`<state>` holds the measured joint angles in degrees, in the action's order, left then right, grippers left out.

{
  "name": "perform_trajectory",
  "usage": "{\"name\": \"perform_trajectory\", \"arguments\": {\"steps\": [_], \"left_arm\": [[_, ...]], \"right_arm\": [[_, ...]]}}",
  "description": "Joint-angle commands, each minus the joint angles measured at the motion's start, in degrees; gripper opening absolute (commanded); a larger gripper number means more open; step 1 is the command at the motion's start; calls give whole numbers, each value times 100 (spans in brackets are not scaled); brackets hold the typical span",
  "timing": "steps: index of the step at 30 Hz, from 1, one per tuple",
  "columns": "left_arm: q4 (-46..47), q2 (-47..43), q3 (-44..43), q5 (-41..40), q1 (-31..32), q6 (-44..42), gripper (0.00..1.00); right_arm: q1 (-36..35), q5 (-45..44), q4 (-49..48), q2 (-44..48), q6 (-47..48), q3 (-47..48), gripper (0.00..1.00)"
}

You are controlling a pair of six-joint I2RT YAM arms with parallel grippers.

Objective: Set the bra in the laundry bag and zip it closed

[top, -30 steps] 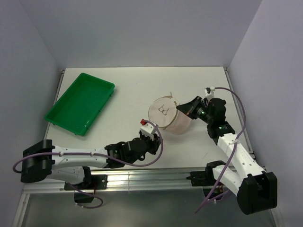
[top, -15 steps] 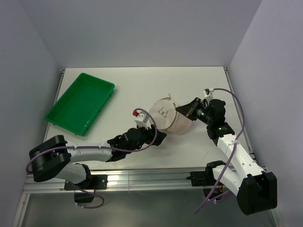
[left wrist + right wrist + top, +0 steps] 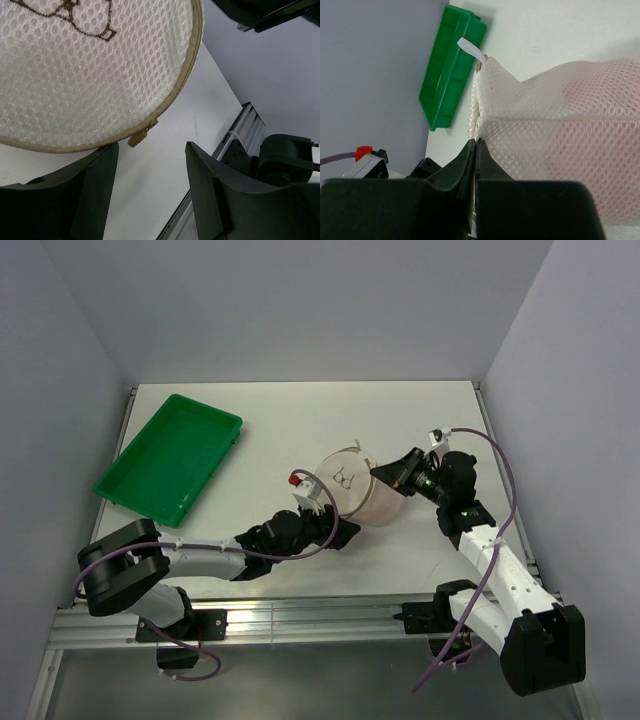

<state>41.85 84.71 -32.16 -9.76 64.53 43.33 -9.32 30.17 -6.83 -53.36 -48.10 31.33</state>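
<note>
the left hand (image 3: 151,150) had its fingers apart, gripping nothing, low over the surface (image 3: 150,190). the zipper pull (image 3: 141,136) hung just ahead of it, in line with the gap between the fingers, slanting down off the rim of the laundry bag (image 3: 85,75). the right hand (image 3: 476,150) was clamped on the bag's opposite seam, holding it up on edge. the bra (image 3: 580,150) showed pink through the mesh, inside the bag. the left hand was the nearer to the pull, so zipping looked like its job; how far the zip was closed could not be told
</note>
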Motion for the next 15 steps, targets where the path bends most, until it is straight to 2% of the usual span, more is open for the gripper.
{"name": "perform_trajectory", "arguments": {"steps": [1, 6, 10, 11, 13, 15], "left_arm": [[648, 37, -168, -35, -28, 123, 62], [948, 327, -176, -272, -28, 351, 61], [1203, 450, -150, -360, -28, 422, 53], [1238, 459, -167, -369, -28, 439, 42], [1230, 477, -194, -369, -28, 448, 27], [1203, 485, -220, -334, -28, 439, 22]], "right_arm": [[27, 156, -380, 177, -24, -127, 0], [18, 199, -512, 274, -139, -277, 0], [27, 191, -503, 353, -165, -286, 0], [18, 182, -530, 370, -182, -294, 0], [27, 173, -530, 371, -174, -303, 0], [18, 164, -521, 344, -165, -312, 0]]}}
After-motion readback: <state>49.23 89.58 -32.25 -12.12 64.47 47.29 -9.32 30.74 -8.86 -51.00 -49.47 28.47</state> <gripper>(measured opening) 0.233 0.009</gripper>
